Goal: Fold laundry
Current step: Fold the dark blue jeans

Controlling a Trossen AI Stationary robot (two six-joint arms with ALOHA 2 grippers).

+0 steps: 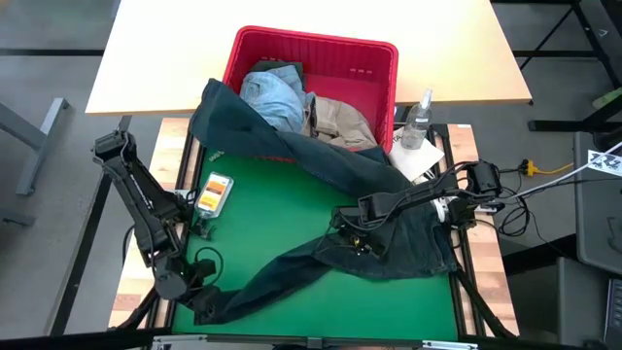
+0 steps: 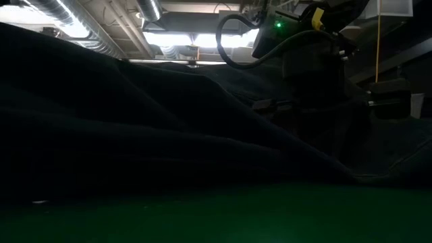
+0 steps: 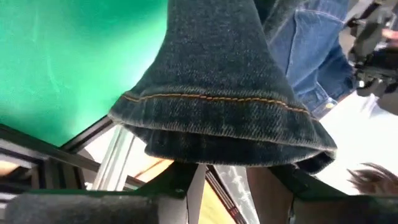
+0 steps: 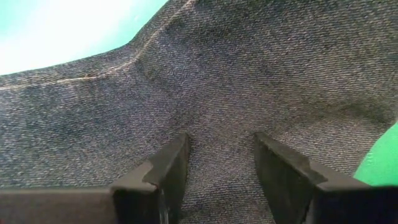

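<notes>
**Q:** Nearest the lens, what is seen?

**A:** Dark navy jeans (image 3: 217,93) fill the left wrist view, a stitched leg hem lying just ahead of the left claw (image 1: 199,297) at the table's (image 1: 282,209) front left corner. Whether that claw's fingers are apart or pinching the hem cannot be told. The right claw (image 4: 221,165) is held with fingers apart, pressed down on the denim near the seat of the jeans, nothing clamped.

**Q:** Where is the rest of the laundry?

**A:** Light blue denim (image 1: 272,95) and a beige khaki piece (image 1: 340,119) are left in the red basket (image 1: 321,47), over whose rim the other leg of the jeans is draped.

**Q:** What might go wrong?

**A:** If the jeans are pulled, the basket could be dragged by the draped leg. The hem could also be lost off the table edge if poorly gripped.
</notes>
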